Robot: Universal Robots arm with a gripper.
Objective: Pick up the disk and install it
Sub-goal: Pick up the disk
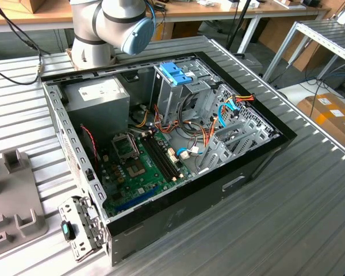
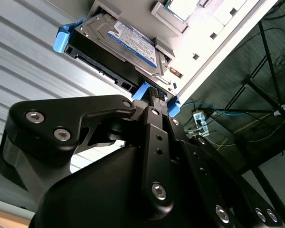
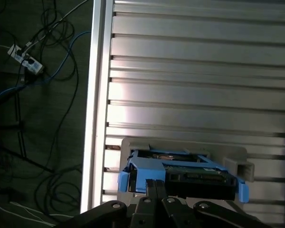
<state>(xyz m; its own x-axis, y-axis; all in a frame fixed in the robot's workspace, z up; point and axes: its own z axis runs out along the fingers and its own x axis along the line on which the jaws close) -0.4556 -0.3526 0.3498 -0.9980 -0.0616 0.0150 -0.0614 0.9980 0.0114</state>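
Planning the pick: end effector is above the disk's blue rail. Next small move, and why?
Probably a short straight descent, once the gripper is open. The end effector is shut above the blue rail of the disk, which lies in a grey holder on the slatted table; the holder's raised edges could snag a sideways approach.

Soft, even exterior view; glare across ribbed tabletop (image 3: 147, 111) in first wrist view

1. One disk (image 3: 190, 175), lying in one grey holder (image 3: 232, 156) on the worktop (image 3: 190, 85).
2. One open computer case (image 1: 218, 190).
3. Inside the case: one blue bracket (image 1: 175, 73), one power supply (image 1: 98, 98) and one motherboard (image 1: 138, 167).
4. One arm (image 1: 112, 26).
5. One cardboard box (image 1: 330, 115).
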